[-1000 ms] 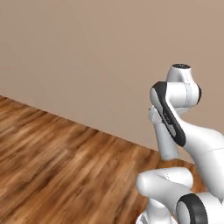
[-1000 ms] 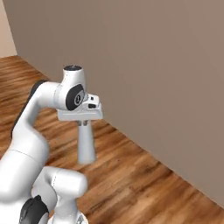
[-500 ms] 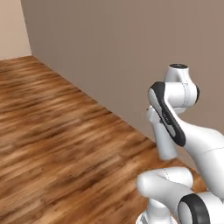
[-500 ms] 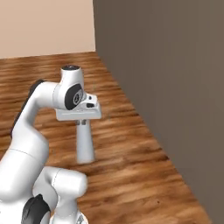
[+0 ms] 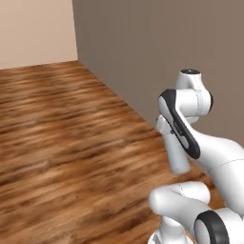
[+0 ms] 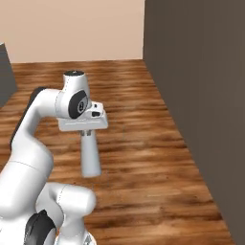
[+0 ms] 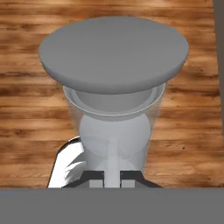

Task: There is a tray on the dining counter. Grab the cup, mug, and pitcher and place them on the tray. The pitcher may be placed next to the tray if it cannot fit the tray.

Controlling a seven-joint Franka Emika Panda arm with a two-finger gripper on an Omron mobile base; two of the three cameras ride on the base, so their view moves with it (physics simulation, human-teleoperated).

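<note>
Pincer point(image 7: 112, 175) fingers clamp the handle of one tall slim grey-silver pitcher point(image 6: 90, 155), hanging it upright in the air above the brown wooden plank floor point(image 5: 62, 143) beside one dark grey wall point(image 6: 201, 86).

A wooden plank floor point(image 5: 66, 143) fills the left and lower part of both base views, running up to a dark grey wall point(image 6: 201, 95) and a beige wall point(image 5: 33, 28) behind.
</note>
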